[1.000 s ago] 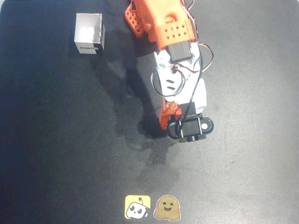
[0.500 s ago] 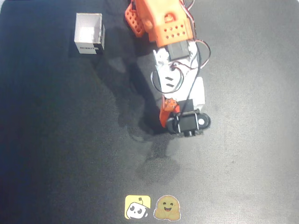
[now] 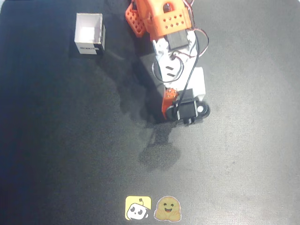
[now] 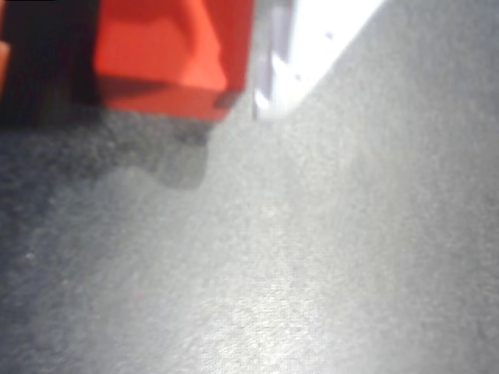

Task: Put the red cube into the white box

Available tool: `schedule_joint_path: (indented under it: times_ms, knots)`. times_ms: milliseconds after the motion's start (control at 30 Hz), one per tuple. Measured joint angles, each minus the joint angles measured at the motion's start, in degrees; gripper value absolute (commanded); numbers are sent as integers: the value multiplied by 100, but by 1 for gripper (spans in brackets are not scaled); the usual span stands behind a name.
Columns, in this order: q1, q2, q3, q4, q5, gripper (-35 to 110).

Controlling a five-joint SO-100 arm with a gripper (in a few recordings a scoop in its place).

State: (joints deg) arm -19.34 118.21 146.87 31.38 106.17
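Gripper (image 3: 169,108): your pincer sits at mid-table in the overhead view, just right of centre. The wrist view shows it open at the red cube (image 4: 168,58), a white finger (image 4: 312,47) to the cube's right.
Red cube: not in your grip, as you can judge from the gap beside it in the wrist view. From overhead only an orange-red patch shows beside the wrist, and you cannot tell cube from arm plastic there.
White box (image 3: 89,33): far left of the table, upright, opening up, nothing inside, dark label on its near side. It stands well apart from your gripper.
Done: cube not picked up yet.
Left: grip and lift the cube, carry it far and left to the box, centre it over the opening, release.
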Motion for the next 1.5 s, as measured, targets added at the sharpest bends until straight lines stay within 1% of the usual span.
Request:
schedule_joint_path:
  times_ms: [100,267,600,667,767,833,1000,1133,1167,1267,1500]
  knots:
    - [0,9,237,-264,18,24]
    - [-88,35,378,-413,9,24]
    - [-123,44,642,-712,70,19]
    - [-123,44,650,-756,70,17]
    - [-123,35,650,-782,62,5]
    - [-114,9,694,-853,70,0]
    - [-123,-264,686,-1169,97,0]
    - [-70,-290,686,-1204,132,0]
    - [-26,-246,686,-1160,158,0]
    - [281,176,694,-606,167,0]
    - [1995,1749,-141,1925,26,0]
